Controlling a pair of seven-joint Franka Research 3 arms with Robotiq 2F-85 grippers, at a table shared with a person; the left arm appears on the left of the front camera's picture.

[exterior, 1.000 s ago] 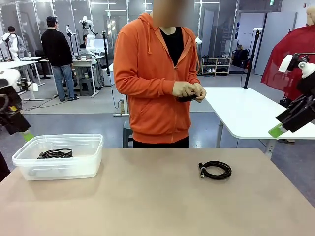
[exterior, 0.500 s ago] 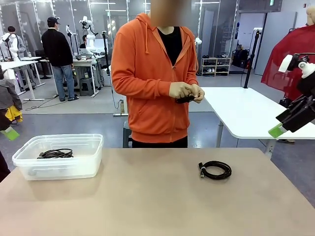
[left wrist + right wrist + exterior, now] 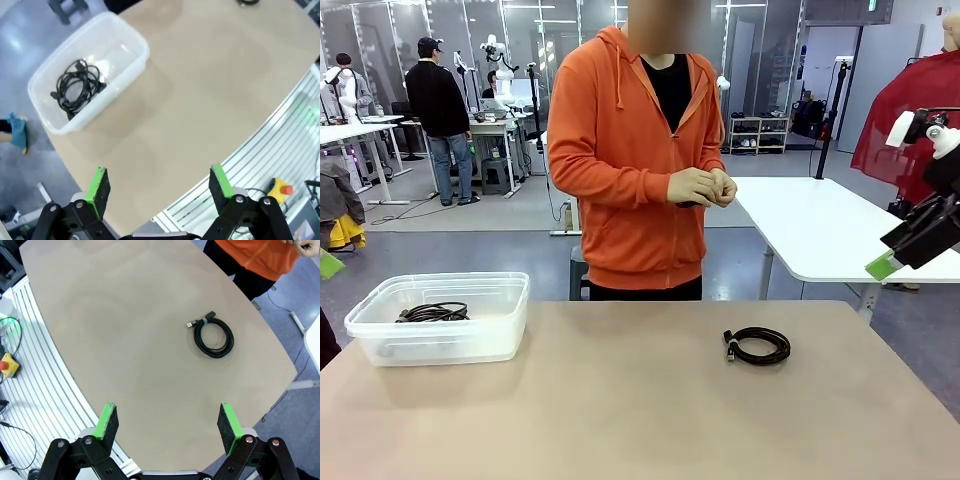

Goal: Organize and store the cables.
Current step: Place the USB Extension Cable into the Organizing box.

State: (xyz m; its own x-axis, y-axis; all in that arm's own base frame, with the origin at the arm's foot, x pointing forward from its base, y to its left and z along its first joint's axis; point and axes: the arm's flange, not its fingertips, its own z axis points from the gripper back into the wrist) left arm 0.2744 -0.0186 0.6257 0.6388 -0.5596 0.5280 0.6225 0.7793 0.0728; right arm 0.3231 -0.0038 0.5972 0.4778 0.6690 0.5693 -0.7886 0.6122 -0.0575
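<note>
Tan laminate table top (image 3: 620,410), matte, carries everything noted here; reference point for positions is the clear plastic bin (image 3: 380,345). The bin is a shallow rounded-corner tub with no lid on, standing on the table's left part close to the far edge. A person in an orange hoodie (image 3: 620,150) stands behind the far edge, right of the bin and well apart from it. The person's hands (image 3: 703,186) are brought together at waist height, off the table. A sliver of something dark shows under the fingers; cannot tell what it is. Left gripper (image 3: 160,184): green pads spread to full width, nothing between them. It hangs high above the table on the robot's side of the bin; in the left wrist view the bin sits toward the upper left, beyond the fingertips and not touched. Right gripper (image 3: 168,422): pads equally far apart and holding nothing, raised over the table's right side, far from the bin. Bin contents: one loosely wound black cable (image 3: 75,90), loops slack and irregular, lying on the floor of the bin toward its left end; the remaining floor is bare. Second black cable (image 3: 757,346): a tidy round coil flat on the table, well to the right of the bin and touching nothing. Its connector ends stick out on the side facing the bin. In the right wrist view a pale band wraps the loops beside the connectors.
</note>
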